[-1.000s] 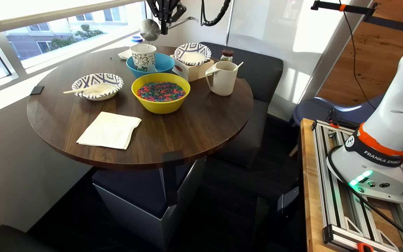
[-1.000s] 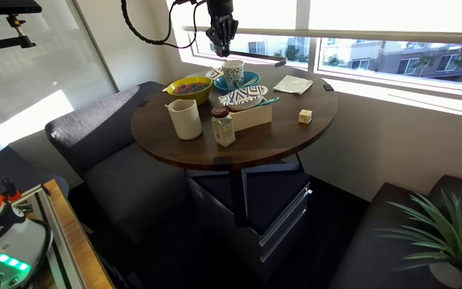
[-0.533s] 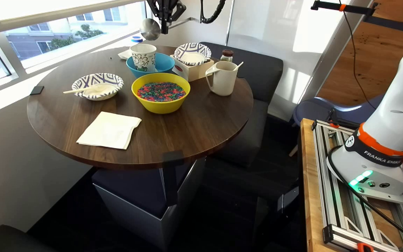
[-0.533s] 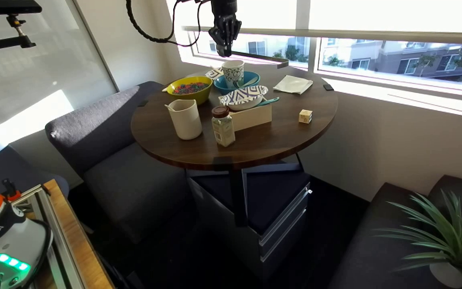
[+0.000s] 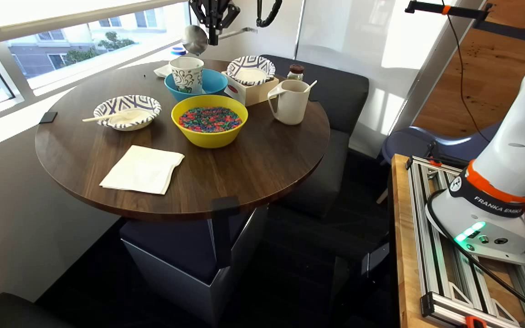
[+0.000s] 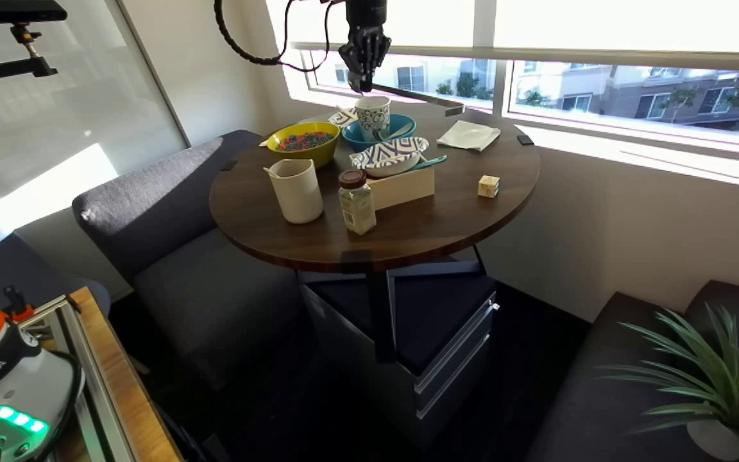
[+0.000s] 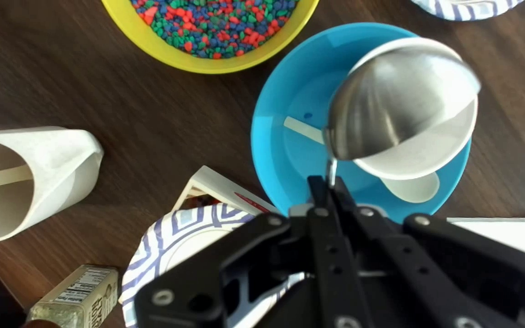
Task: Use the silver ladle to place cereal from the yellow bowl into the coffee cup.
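The silver ladle (image 7: pixel 399 100) hangs in my gripper (image 7: pixel 328 184), which is shut on its thin handle close to the scoop. In the wrist view the scoop's outer side faces the camera, tipped above the coffee cup (image 7: pixel 422 161); its inside is hidden there. That cup, white with a dark swirl pattern (image 5: pixel 187 75), stands upright inside a blue bowl. Beyond the gripper, the ladle's handle (image 6: pixel 421 97) sticks out in both exterior views. Red, green and blue cereal pieces (image 5: pixel 210 119) fill the yellow bowl (image 5: pixel 209 139) beside the blue one. The cup's inside is mostly covered by the ladle.
Around the cup is the blue bowl (image 7: pixel 274 132), with a pale spoon (image 7: pixel 415 189) in it. Nearby stand a beige pitcher (image 5: pixel 292 107), a spice jar (image 6: pixel 358 205), a box (image 6: pixel 405 188) bearing a striped bowl (image 6: pixel 390 154), a napkin (image 5: pixel 141 168) and a wooden block (image 6: pixel 489 186).
My gripper has shifted a little over the cup and the ladle's handle end has dipped slightly. The scoop has stayed nearly in place above the cup. The table's objects have not moved.
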`<state>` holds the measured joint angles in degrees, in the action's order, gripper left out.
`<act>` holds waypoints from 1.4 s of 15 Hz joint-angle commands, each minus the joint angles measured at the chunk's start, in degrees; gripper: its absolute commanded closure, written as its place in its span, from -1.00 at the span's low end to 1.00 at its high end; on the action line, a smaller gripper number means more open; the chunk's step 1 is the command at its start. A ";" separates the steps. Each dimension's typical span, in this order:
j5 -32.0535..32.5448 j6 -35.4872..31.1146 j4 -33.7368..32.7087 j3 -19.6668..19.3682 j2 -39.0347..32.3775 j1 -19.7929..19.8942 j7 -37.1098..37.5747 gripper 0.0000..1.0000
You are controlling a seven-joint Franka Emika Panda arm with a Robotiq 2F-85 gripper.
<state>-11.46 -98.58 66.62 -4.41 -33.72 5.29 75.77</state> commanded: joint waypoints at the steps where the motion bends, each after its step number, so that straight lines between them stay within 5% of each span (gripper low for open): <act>1: -2.38 7.13 -8.72 0.36 -4.70 1.15 0.21 0.98; 13: -6.32 19.42 -26.76 2.03 -16.22 4.12 3.47 0.98; 21: -8.60 22.11 -32.00 2.70 -19.37 4.94 8.56 0.98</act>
<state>-18.43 -78.65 38.88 -2.53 -50.58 9.37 81.96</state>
